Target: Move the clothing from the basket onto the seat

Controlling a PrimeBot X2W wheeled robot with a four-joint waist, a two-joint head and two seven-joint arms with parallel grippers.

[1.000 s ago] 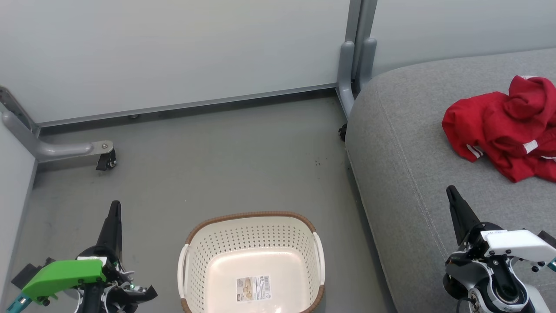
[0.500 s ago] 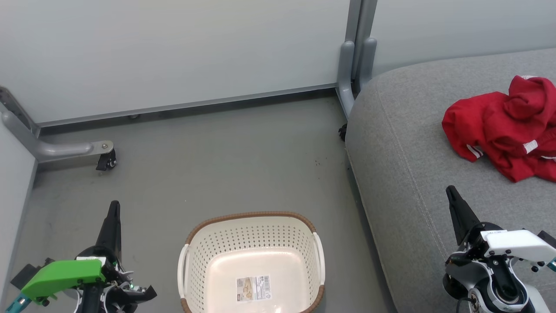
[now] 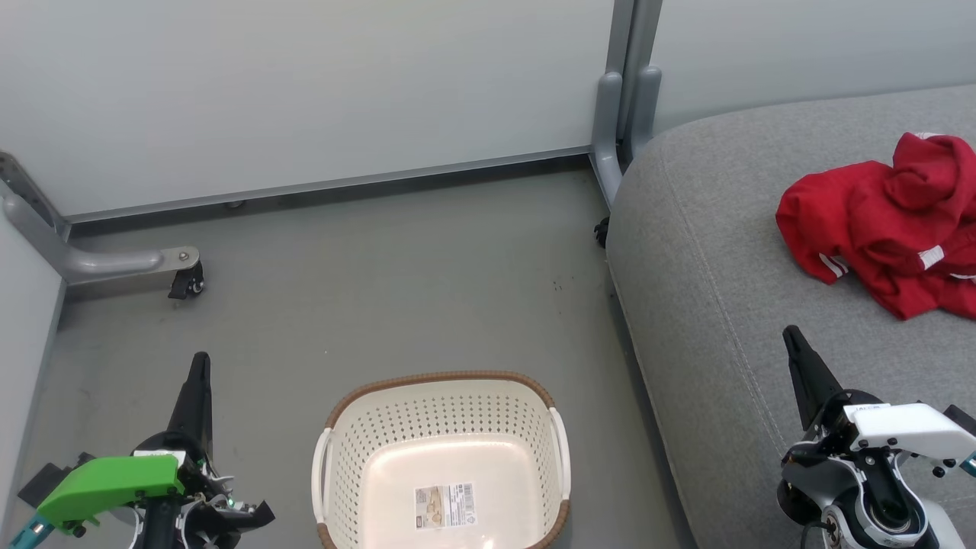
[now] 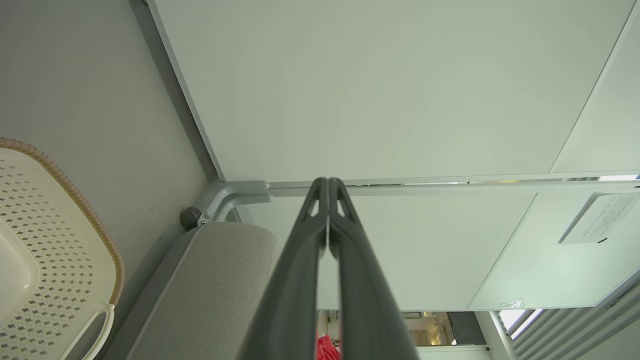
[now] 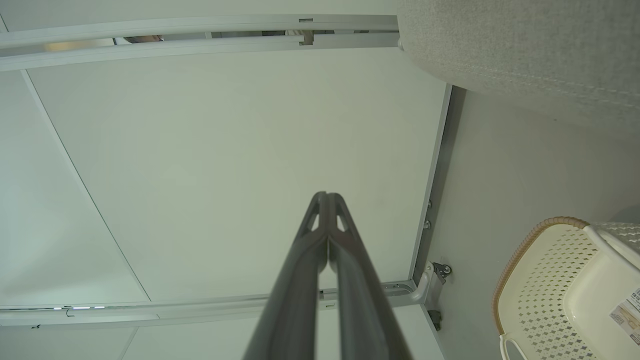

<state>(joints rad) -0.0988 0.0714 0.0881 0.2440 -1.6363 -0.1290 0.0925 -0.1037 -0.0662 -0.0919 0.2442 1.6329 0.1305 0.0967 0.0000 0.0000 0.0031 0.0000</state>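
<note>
**Head view.** You had the basket on the floor, near and centre, with nothing in it but a label on its bottom. The clothing lay in a red heap on the seat, far right, well apart from the basket and cut off by the frame edge. The left gripper, near left, and the right gripper, near right over the seat, each had their jaws pressed together on nothing.

**Left wrist view.** The fingers met at the tips. The basket rim was at the left.

**Right wrist view.** The jaws were likewise closed and empty.

**Procedure.** The transfer looked complete. The step called for a check, not a grasp. You needed to confirm that the whole heap sat on the seat, and to keep both arms clear of it.
</note>
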